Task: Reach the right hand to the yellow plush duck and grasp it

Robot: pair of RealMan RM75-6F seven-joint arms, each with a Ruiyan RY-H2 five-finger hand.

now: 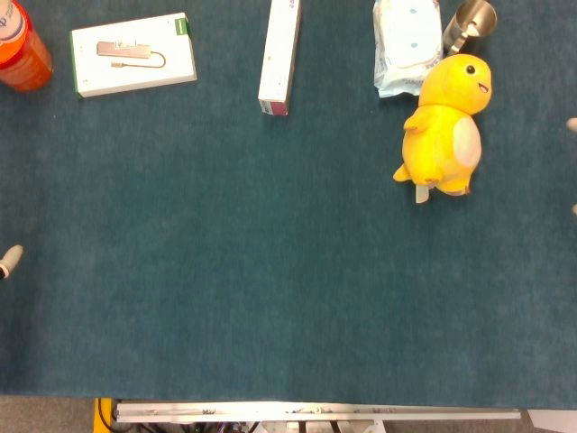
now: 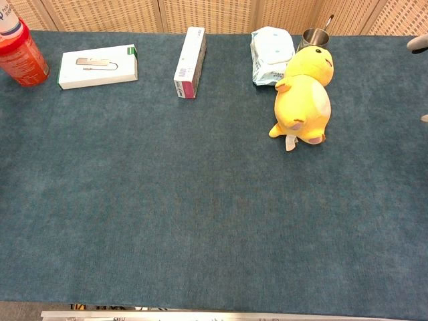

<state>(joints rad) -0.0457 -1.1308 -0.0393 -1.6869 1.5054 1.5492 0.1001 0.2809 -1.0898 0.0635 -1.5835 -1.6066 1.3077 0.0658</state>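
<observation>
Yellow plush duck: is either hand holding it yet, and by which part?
No. The yellow plush duck lies free; only right hand fingertips show at the frame edge.
</observation>
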